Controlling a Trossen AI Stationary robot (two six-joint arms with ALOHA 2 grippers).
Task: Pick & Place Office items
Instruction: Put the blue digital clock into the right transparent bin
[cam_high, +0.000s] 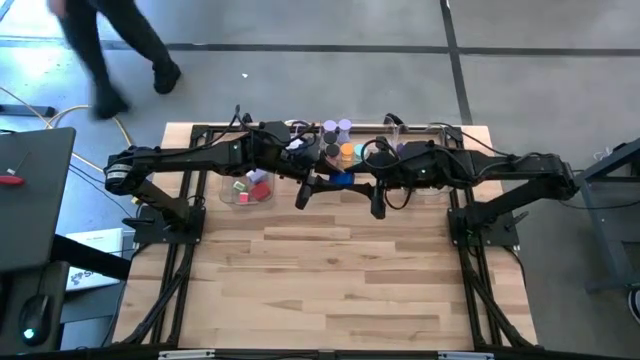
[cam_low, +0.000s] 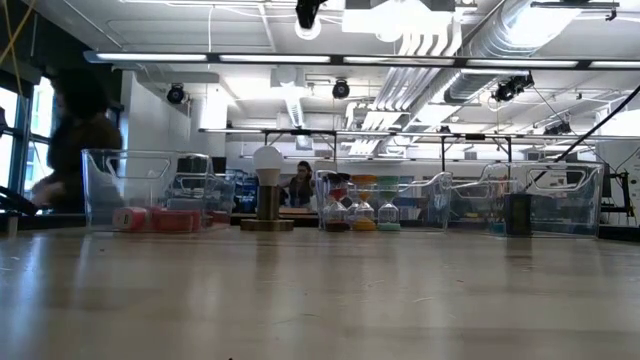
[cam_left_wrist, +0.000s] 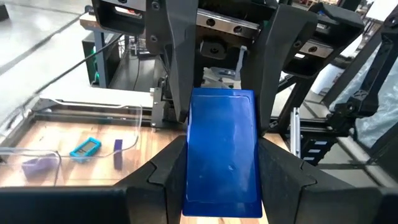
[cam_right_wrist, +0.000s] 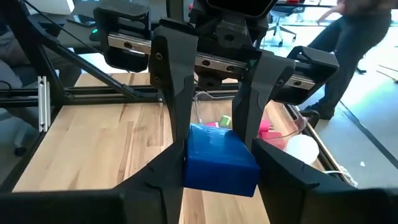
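A blue block (cam_high: 341, 180) hangs in the air over the far middle of the table, between my two grippers. My left gripper (cam_left_wrist: 224, 171) reaches it from the table's left and is shut on it. My right gripper (cam_right_wrist: 221, 165) faces it from the table's right and is shut on the block's other end. Red and pink blocks (cam_high: 255, 188) lie in a clear tray (cam_high: 228, 192) at the left. Coloured sand timers stand at the far edge. The low view shows neither gripper. My left gripper pinches the blue block's two long sides (cam_left_wrist: 194, 186) between its two fingers, at the end toward the table's left. The fingers lie level, along the block. The block is lifted clear of the table. My right gripper has the block's two sides (cam_right_wrist: 194, 168) between its two fingers, at the end toward the table's right. The fingers come level from the right, tipped slightly down. The block sits clear of the table, between both pairs of fingers.
A white dome on a metal base (cam_low: 267, 190) stands at the far edge beside the sand timers. A second clear tray (cam_left_wrist: 74, 155) at the far right holds small teal and purple pieces. A person (cam_high: 110, 50) walks beyond the far left corner. Bare wood (cam_high: 340, 280) fills the near half.
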